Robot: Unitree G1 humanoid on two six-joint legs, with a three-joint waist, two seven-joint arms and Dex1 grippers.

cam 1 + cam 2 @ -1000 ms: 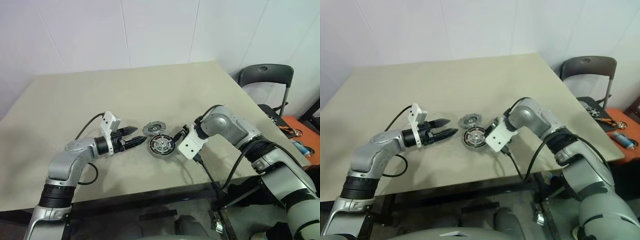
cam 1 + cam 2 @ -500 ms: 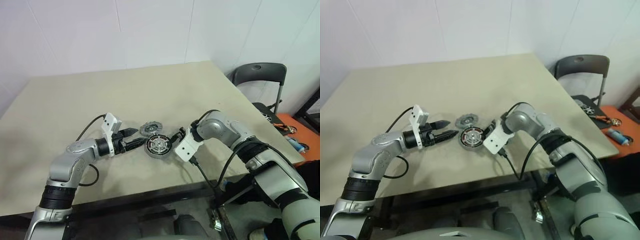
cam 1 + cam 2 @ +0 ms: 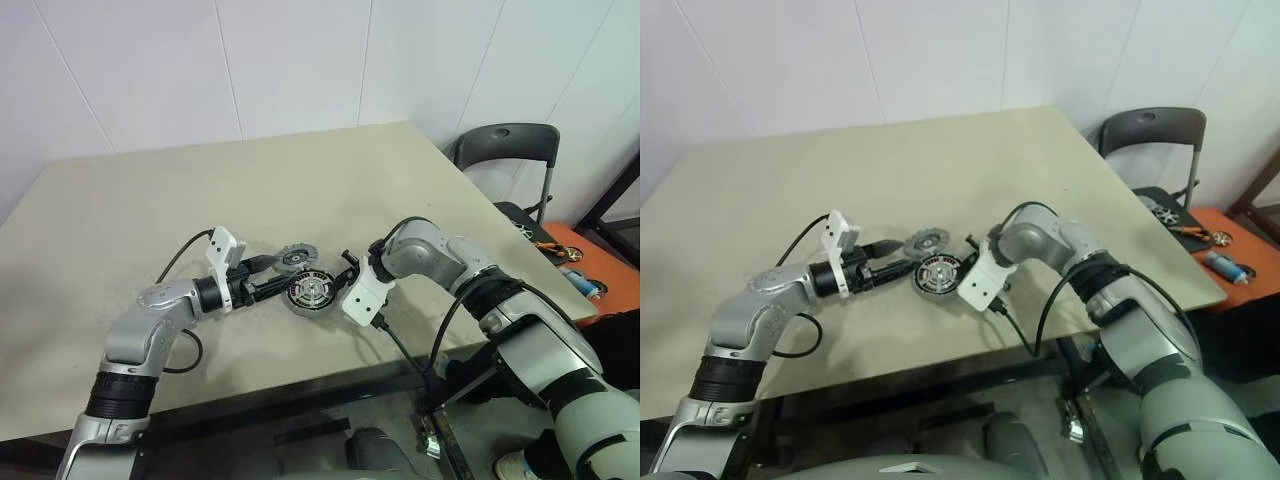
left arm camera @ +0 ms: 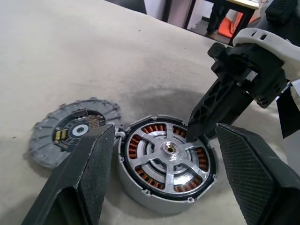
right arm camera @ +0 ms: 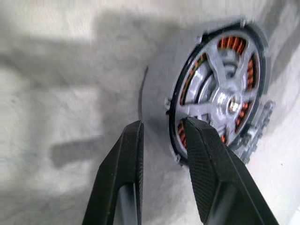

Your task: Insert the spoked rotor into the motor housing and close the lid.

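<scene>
The motor housing (image 4: 166,171) sits on the tan table (image 3: 330,180) near its front edge, between the 2 arms. The spoked rotor (image 4: 167,154) already lies inside it, copper windings showing between the spokes. The lid (image 4: 72,131) lies flat on the table just behind and to the left of the housing, close to touching its rim, hub side up.

The left gripper (image 4: 161,154) stands wide, both fingers to the left of the housing and neither pressing it. The right gripper (image 5: 161,140) is narrow but not shut; its 2 fingers straddle the housing wall, 1 dipping inside over the windings and 1 outside, and whether they truly clamp the rim I cannot tell.

By my reading, the step in hand is steadying or pinching the housing rim before the lid goes on. To do it well:

1. Keep the inner right finger on the metal rim, not the copper, which scratches easily
2. Squeeze gently; the housing is low and round and may skate on the smooth table
3. Bring the left fingers in as a brace so it cannot spin
4. Check the rotor sits level before fetching the lid, since a tilted rotor would block it
</scene>
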